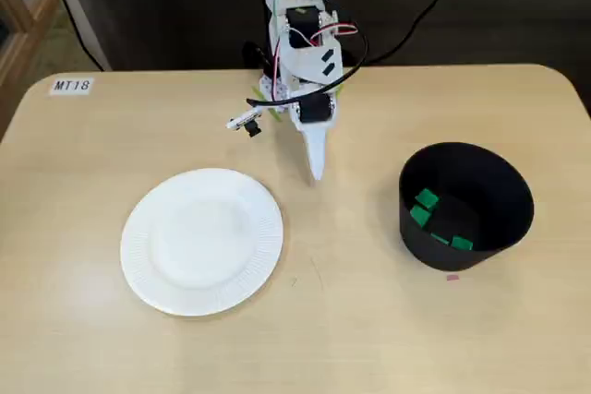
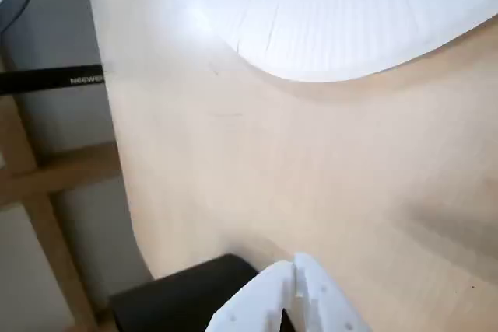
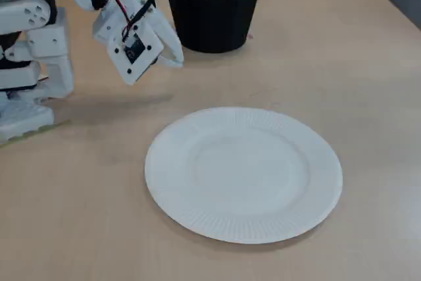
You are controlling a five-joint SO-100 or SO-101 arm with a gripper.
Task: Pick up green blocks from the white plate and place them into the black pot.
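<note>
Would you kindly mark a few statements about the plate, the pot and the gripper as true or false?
1. The white plate has no blocks on it. True.
2. The black pot is empty. False: green blocks lie inside it.
3. The gripper holds a green block. False: its jaws are together with nothing between them.
4. The pot stands on the plate. False: the two stand apart on the table.
5. In the fixed view from above, the gripper points down between the plate and the pot. True.
</note>
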